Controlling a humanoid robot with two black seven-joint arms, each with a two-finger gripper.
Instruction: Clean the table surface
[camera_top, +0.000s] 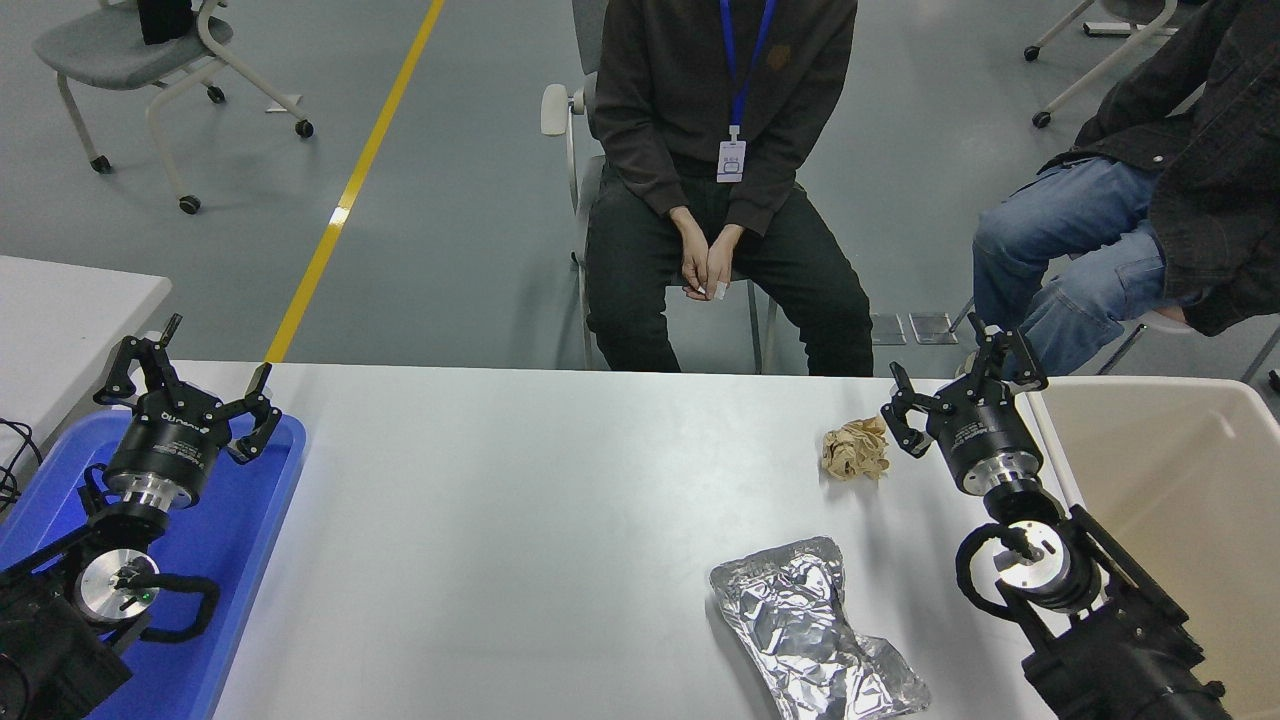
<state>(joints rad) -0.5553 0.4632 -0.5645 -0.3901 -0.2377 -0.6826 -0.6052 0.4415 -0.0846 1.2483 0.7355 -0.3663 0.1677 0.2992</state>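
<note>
The large white-grey table surface (520, 520) fills the middle of the head view. A crumpled brown paper ball (855, 449) lies on it at the right rear. A crumpled silver foil bag (815, 633) lies near the front edge. My right gripper (955, 385) is open and empty, just right of the paper ball and not touching it. My left gripper (190, 365) is open and parked over the blue tray at the lower left.
A blue plastic tray (255, 520) sits at the table's left end. A beige bin (1170, 520) stands off the right end. A small white table (70, 310) is at the left. Two people sit beyond the far edge.
</note>
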